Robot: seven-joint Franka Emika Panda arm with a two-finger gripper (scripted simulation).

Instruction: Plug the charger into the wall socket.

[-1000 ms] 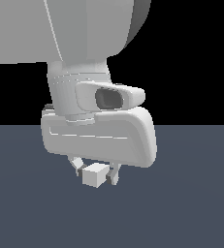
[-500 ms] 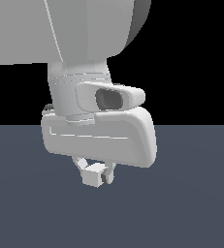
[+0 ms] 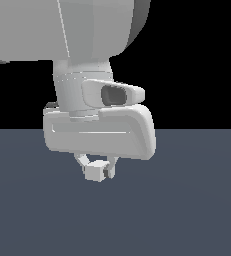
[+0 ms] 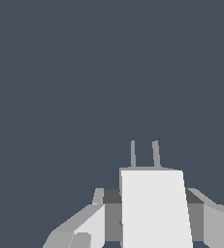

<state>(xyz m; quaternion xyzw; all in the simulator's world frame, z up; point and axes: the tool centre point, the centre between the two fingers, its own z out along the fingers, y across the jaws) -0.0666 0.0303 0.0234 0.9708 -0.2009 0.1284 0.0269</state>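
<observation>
The pale grey 2-fingered gripper [image 3: 98, 170] is clamped on the small plain off-white cube charger [image 3: 94, 172], which sits between its fingers [image 4: 87, 227], 1 on each side. 2 thin grey prongs [image 4: 144, 153] stick out of the charger's far face, away from the gripper, over the flat dark slate-blue floor [image 3: 187, 210].

Table [image 3: 197, 210]: flat, plain dark slate-blue surface, filling the lower half of the exterior view below a black background. In the wrist view it shows the same uniform colour, unmarked.
</observation>
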